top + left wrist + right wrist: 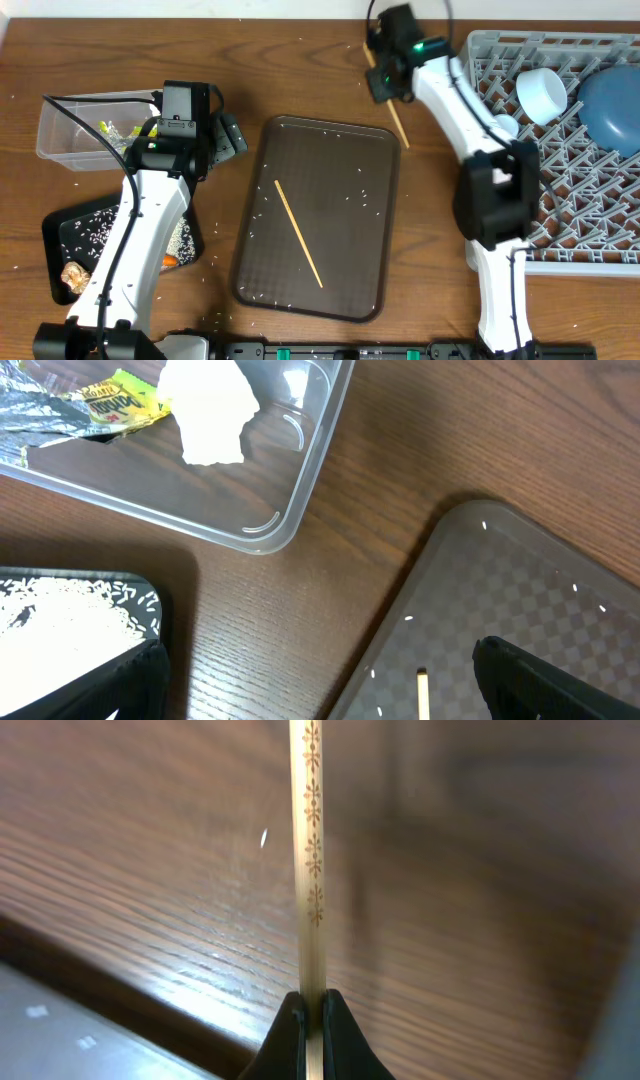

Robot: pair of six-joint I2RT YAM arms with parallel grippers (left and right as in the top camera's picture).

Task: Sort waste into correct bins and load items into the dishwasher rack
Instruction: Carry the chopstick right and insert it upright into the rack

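Note:
My right gripper [385, 85] is shut on one wooden chopstick [311, 850] and holds it above the table between the brown serving tray and the grey rack [600, 215]. That chopstick [397, 122] slants down past the tray's far right corner. A second chopstick [298, 232] lies on the serving tray [372, 180]. My left gripper [228, 135] is open and empty, between the clear tub [58, 128] and the tray. The tub holds the white napkin [210, 410] and the yellow-green wrapper [125, 398]. The black tray [60, 228] holds rice, a brown lump [74, 276] and the carrot [169, 261].
The rack holds a large blue plate [612, 105], a white-looking cup [543, 95] and a small pale-blue piece [506, 126]. Rice grains are scattered over the serving tray and the table. My left arm crosses over the black tray.

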